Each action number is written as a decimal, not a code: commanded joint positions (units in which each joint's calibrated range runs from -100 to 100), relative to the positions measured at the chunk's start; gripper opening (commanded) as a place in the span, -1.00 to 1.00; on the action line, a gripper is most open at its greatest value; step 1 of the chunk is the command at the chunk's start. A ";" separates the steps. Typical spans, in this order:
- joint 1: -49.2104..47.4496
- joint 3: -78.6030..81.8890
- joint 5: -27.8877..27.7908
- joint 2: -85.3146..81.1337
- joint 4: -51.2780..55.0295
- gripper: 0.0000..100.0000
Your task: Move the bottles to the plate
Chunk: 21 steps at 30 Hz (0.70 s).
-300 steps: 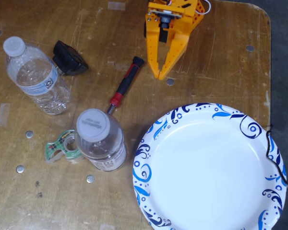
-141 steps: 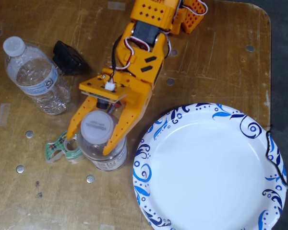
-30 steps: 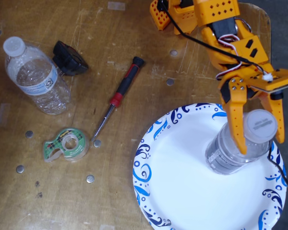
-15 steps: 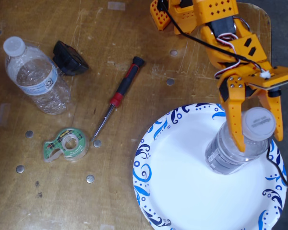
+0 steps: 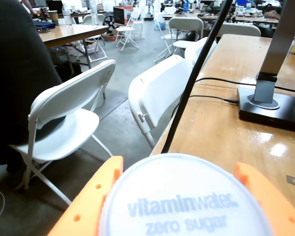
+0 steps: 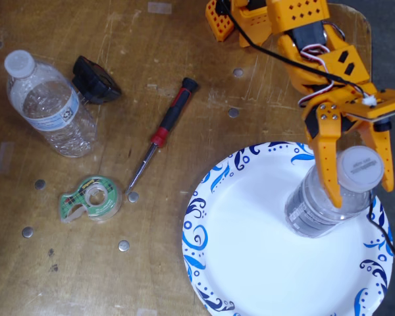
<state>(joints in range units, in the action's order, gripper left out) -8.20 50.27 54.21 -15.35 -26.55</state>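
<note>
orange fingers [image 6: 357, 172] sit on either side of a bottle's white cap [image 6: 359, 168] in the fixed view, clamped on the neck of the bottle [image 6: 314, 207], which stands on the right part of the white plate [image 6: 250, 257] with its blue swirl rim; the plate's lower edge is cut off by the frame. in the wrist view the same cap [image 5: 184, 196] fills the bottom of the picture, printed "vitaminwater zero sugar", with an orange finger [image 5: 91, 201] hugging each side; the bottle's body below it is hidden, and the cap's lower edge is cut off. a second bottle [image 6: 46, 105] stands on the wooden surface [image 6: 72, 276] at upper left of the fixed view, well apart from the plate, its label blue-printed. near it are a small black object [image 6: 95, 80] that is hard to identify, a red-and-black screwdriver [image 6: 161, 135] and a green tape dispenser [image 6: 92, 199]. beyond the cap the wrist view shows white folding chairs [image 5: 69, 123], a black cable [image 5: 196, 73] and a dark lamp base [image 5: 270, 105], the far room blurred
</note>
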 commanded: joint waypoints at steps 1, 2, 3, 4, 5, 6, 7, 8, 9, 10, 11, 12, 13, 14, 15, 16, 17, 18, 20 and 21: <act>-1.01 -0.81 0.31 -0.58 -0.17 -0.53; -1.01 -0.81 0.31 -0.58 -0.17 -0.53; -1.01 -0.81 0.31 -0.58 -0.25 -0.53; -1.01 -0.81 0.31 -0.58 -0.25 -0.53; -1.01 -0.81 0.31 -0.58 -0.25 -0.53; -0.91 -0.81 0.31 -0.67 -0.25 -0.53; -0.80 -0.81 0.31 -0.67 -0.25 -0.52; -0.80 -0.90 0.31 -0.67 -0.25 -0.48; -0.91 -1.17 0.31 -0.67 -0.25 -0.44; -0.91 -1.53 0.31 -0.58 -0.25 -0.40; -0.91 -1.71 0.31 -0.50 -0.25 -0.36; -1.01 -1.71 0.31 -0.50 -0.25 -0.34; -1.01 -1.71 0.31 -0.50 -0.25 -0.33; -1.12 -1.71 0.31 -0.58 -0.25 -0.31; -1.12 -1.71 0.31 -0.58 -0.25 -0.31; -1.12 -1.71 0.31 -0.58 -0.25 -0.31; -1.12 -1.71 0.31 -0.58 -0.25 -0.31; -1.12 -1.80 0.36 -0.58 -0.25 -0.31; -1.12 -1.80 0.36 -0.58 -0.25 -0.31; -1.12 -1.80 0.36 -0.58 -0.25 -0.31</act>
<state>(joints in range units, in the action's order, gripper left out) -8.75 50.54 54.57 -15.02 -26.13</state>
